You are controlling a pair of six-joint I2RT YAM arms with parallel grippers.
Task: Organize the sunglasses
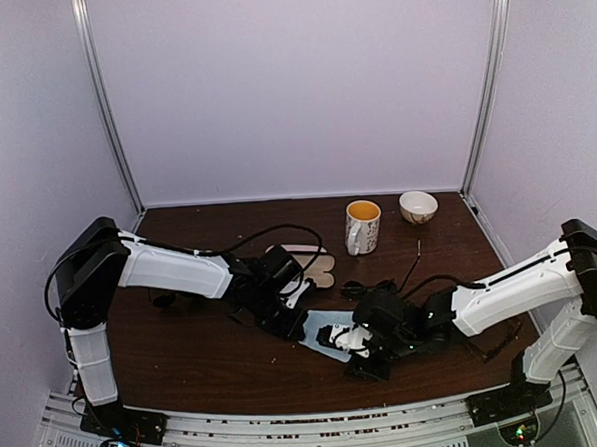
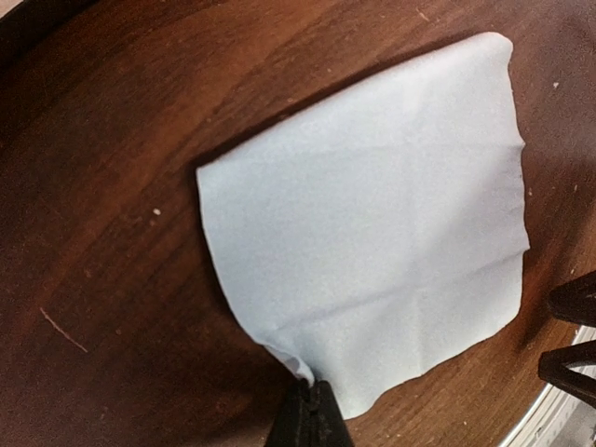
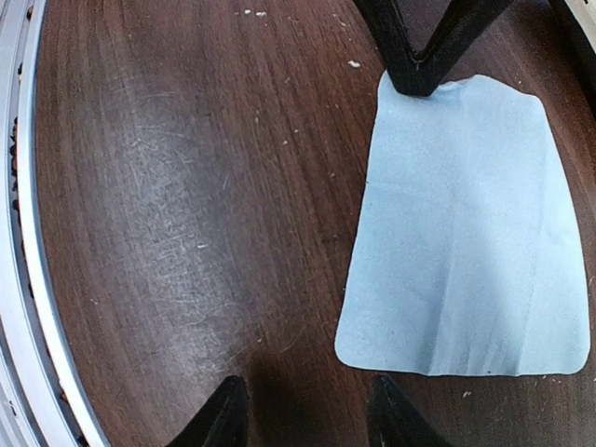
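The step in hand looks like laying out a light-blue cloth (image 2: 372,214), a side job to tidying the sunglasses. The cloth lies nearly flat on the dark wooden worktop (image 3: 168,186), between the two arms at the near middle. The left gripper (image 2: 312,408) has its fingers pressed together on one corner of the cloth, pinching it at the surface. The right gripper (image 3: 312,410) hovers just beside the opposite end of the cloth. Its fingers (image 3: 226,414) are spread, with only bare wood between them, and they hold nothing.

No pair of sunglasses appears in either wrist view. From the top camera, a thin dark shape (image 1: 354,287) lies on the worktop behind the right gripper, towards the mug (image 1: 363,226). It may be one of the sunglasses, but it is too small to be sure. A pale oblong thing (image 1: 311,265), possibly an open case, sits behind the left arm, and a small bowl (image 1: 418,206) stands at the back.

The task seems to be at an early or middle stage, since no glasses are in hand. The next move probably calls for the right fingers to slide a little towards the nearest cloth corner, drop to the wood and close on the thin edge. Both arms could then straighten or fold the cloth. The fabric is limp, so a grip that misses the edge would only bunch it.
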